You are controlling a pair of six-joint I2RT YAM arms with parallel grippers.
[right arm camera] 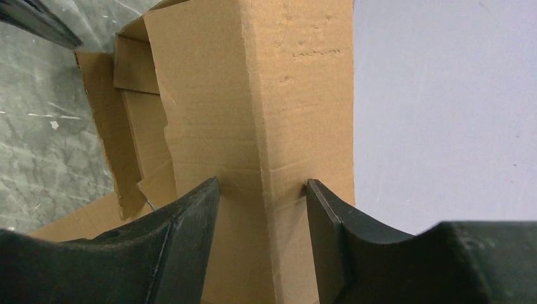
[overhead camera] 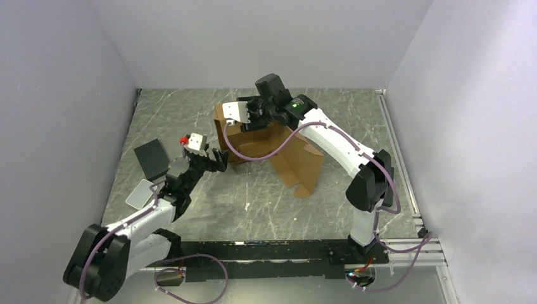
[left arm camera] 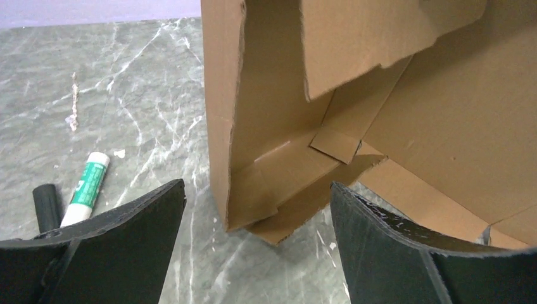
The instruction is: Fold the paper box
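The table is grey stone-look with thin white veins. At its far left lies a flat, matte black pad, with a pale, glossy card with rounded corners just in front of it. From my left wrist I see a white glue stick with a green label, lying right beside a short black cylinder.

My left gripper is released. Its two wedge-shaped black fingers are spread wide and hold nothing, and the near corner of the box sits just beyond them.

The paper box stands mid-table, toward the back. It is plain brown corrugated cardboard, matte, with rough die-cut edges and creased fold lines. Its left part is raised into upright walls around a floor panel (a small tab lies loose in the inner corner). Its right part is a wide panel slanting down to the table, ending in notched flaps.

My right gripper is part shut across a folded edge of the box, a black finger on each of the two panels that meet there — the board dents slightly at the right pad.

Bare table lies in front of the box, between my arms. Smooth pale lilac walls close the left, back and right sides, and a metal rail runs along the right edge.
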